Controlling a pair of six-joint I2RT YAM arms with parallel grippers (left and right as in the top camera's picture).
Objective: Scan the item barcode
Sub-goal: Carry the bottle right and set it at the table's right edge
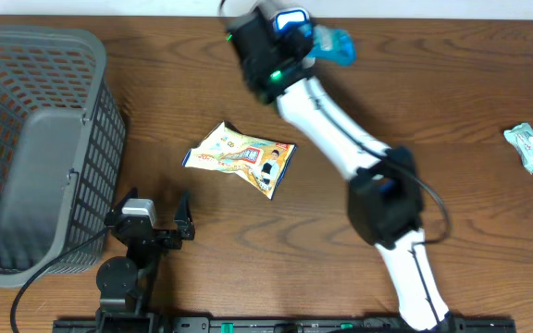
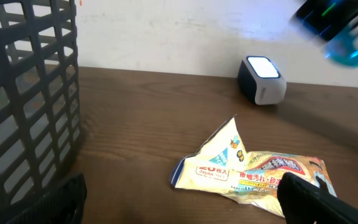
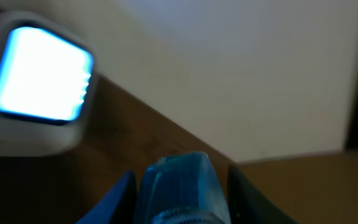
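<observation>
The overhead camera looks straight down on the table (image 1: 489, 111) from well above, with the wall (image 1: 433, 7) a pale strip along the top of the frame. The left wrist camera sits low over the wood and faces level toward the wall. The basket (image 2: 23, 93) fills its left side and the snack bag (image 2: 253, 171) lies lower centre; both also show in the overhead view, at left and centre. The right wrist camera is very close and blurred, with the scanner (image 3: 39, 74) upper left and a blue packet (image 3: 179, 186) bottom centre. All three views share those two.
</observation>
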